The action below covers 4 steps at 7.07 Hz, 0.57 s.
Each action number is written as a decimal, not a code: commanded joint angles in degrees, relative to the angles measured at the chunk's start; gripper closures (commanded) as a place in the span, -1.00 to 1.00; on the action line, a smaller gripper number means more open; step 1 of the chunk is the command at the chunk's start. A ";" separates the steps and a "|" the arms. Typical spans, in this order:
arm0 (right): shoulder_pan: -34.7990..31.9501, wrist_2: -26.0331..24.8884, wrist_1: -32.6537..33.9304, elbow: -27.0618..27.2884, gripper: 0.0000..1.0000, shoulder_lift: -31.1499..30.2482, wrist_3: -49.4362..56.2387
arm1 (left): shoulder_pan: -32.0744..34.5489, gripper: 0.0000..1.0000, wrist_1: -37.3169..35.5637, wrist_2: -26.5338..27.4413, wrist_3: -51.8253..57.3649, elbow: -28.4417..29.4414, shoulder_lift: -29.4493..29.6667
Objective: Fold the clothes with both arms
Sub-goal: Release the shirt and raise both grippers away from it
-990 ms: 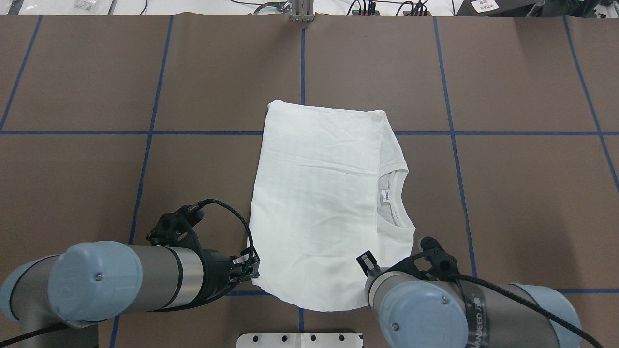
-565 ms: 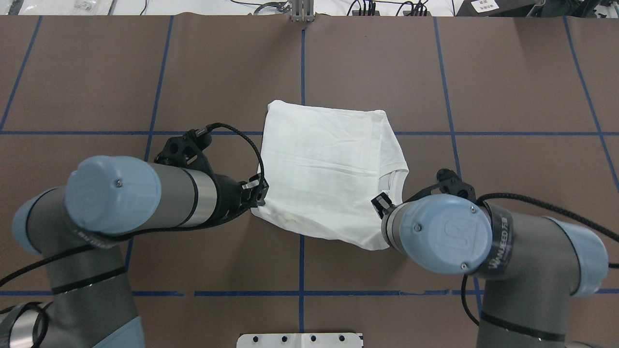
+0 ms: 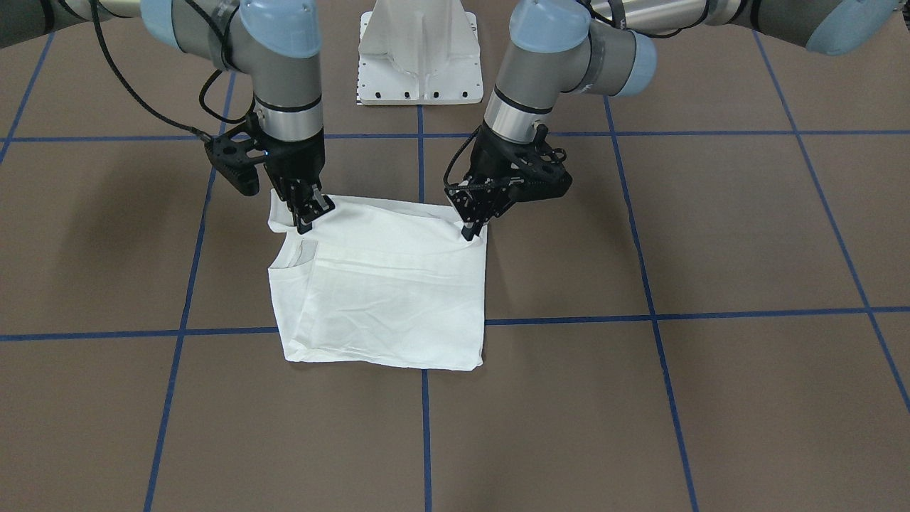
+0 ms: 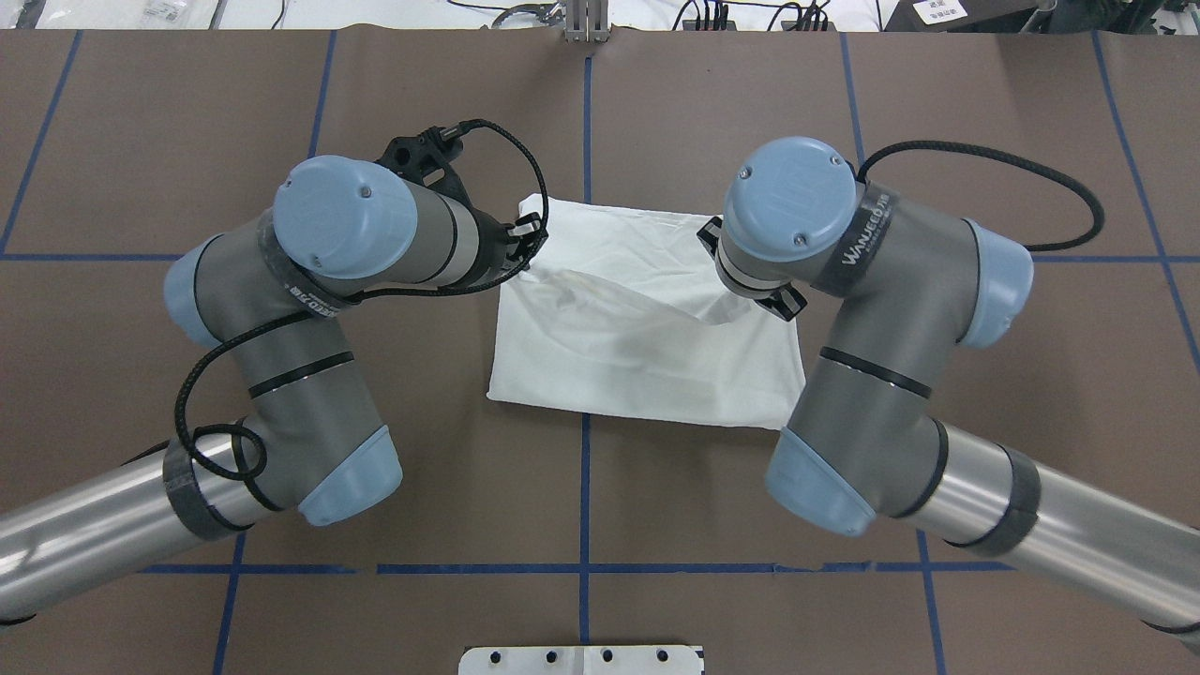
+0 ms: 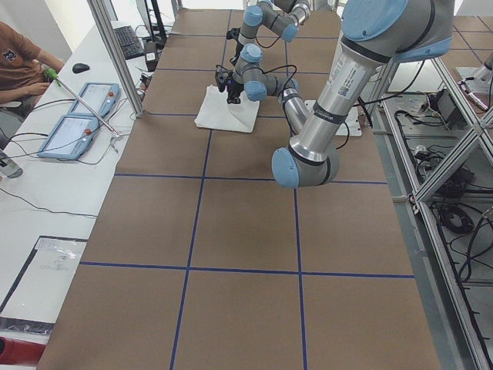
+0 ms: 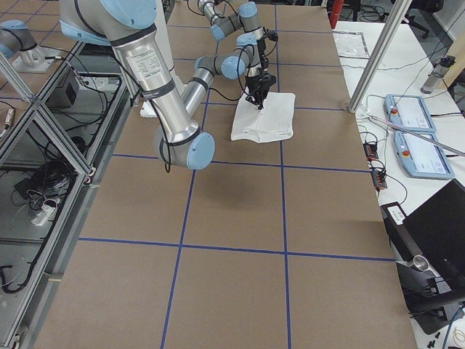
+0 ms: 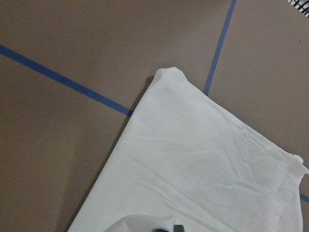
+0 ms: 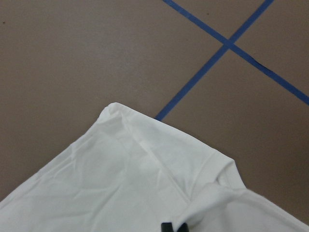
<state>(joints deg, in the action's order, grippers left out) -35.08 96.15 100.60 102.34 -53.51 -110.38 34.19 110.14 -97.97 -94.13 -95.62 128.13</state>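
The white T-shirt (image 3: 384, 299) lies partly folded on the brown table, and it also shows in the overhead view (image 4: 647, 347). Its printed text is hidden. My left gripper (image 3: 470, 229) is shut on one corner of the shirt's lifted edge, on the overhead view's left (image 4: 521, 255). My right gripper (image 3: 304, 217) is shut on the other corner, by the collar side; the overhead view hides it under its wrist. Both hold the edge a little above the rest of the shirt. The wrist views look down on the lower layer (image 7: 203, 164) (image 8: 120, 174).
The white pedestal base (image 3: 419, 57) stands at the robot's side of the table. Blue tape lines (image 3: 640, 320) cross the brown surface. A side bench with tablets (image 5: 77, 123) and a seated person (image 5: 19, 58) lies beyond the far edge.
Both grippers have carried the shirt's near edge away from the robot, over the rest of the shirt. The shirt now shows about half as long.
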 commanded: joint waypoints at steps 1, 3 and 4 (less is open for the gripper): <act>-4.27 1.06 -6.96 -14.91 1.00 6.56 6.29 | 2.80 1.00 8.38 -0.03 1.58 11.36 4.22; -9.35 5.41 -17.23 -30.79 -0.18 12.16 13.41 | 6.92 0.03 19.62 0.14 8.13 26.47 8.09; -10.69 5.63 -21.11 -34.01 -0.99 12.12 20.31 | 9.30 -0.30 20.80 0.06 11.48 28.88 8.28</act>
<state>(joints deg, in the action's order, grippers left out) -43.31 100.36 84.58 74.46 -42.96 -96.66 40.71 127.65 -97.86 -86.70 -71.57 135.48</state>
